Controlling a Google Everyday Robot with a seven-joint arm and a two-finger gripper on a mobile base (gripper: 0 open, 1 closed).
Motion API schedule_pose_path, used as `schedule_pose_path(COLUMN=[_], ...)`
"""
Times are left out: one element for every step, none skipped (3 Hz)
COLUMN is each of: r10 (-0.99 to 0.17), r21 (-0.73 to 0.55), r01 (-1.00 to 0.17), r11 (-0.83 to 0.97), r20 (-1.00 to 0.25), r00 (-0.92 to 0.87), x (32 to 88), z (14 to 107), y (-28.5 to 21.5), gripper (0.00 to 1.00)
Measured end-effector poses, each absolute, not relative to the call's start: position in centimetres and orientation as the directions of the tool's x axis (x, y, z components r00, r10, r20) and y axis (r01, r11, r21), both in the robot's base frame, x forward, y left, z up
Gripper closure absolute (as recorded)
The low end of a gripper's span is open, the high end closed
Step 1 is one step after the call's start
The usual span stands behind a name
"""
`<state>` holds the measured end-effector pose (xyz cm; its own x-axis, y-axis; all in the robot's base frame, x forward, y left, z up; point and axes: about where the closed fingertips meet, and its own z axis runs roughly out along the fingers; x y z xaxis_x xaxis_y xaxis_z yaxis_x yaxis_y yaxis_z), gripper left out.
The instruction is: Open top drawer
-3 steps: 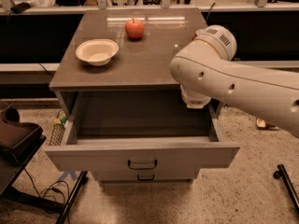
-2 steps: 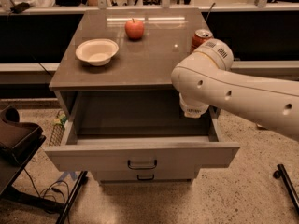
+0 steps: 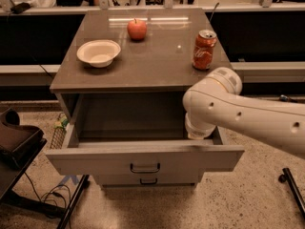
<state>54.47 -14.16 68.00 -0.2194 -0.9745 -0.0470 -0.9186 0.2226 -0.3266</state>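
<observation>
White arm (image 3: 248, 113), gripper tucked out of sight behind it at the plain grey top drawer's (image 3: 95, 159) right side. Past it: red can (image 3: 204, 49), red apple (image 3: 137, 29), cream bowl (image 3: 98, 53), brownish-grey tabletop (image 3: 152, 63).

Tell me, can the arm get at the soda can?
Probably yes: the soda can stands unobstructed near the arm, but the claw is down in the open top drawer and must lift out.

The robot's arm (image 3: 248, 116) is a thick, smooth white tube with a glossy shell, tinted warm by the light. Its rounded joint cap, below the front right corner of the counter (image 3: 152, 66), carries a faint grey seam. Small dark round recesses dot its side. A short white cylinder sits under the joint; the gripper lies hidden beneath it.
</observation>
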Motion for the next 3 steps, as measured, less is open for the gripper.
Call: schedule_pose_path(r10=[-0.968, -0.967, -0.960], r21=[-0.279, -0.272, -0.220], r01=[-0.926, -0.928, -0.935], r11=[0.252, 0.255, 0.278], r20=[-0.089, -0.090, -0.101], r00=[-0.237, -0.239, -0.262], x=[50.5, 49.9, 45.8], z=[66.9, 66.8, 66.8], y=[-15.4, -15.5, -16.2], gripper=[1.00, 1.00, 1.00])
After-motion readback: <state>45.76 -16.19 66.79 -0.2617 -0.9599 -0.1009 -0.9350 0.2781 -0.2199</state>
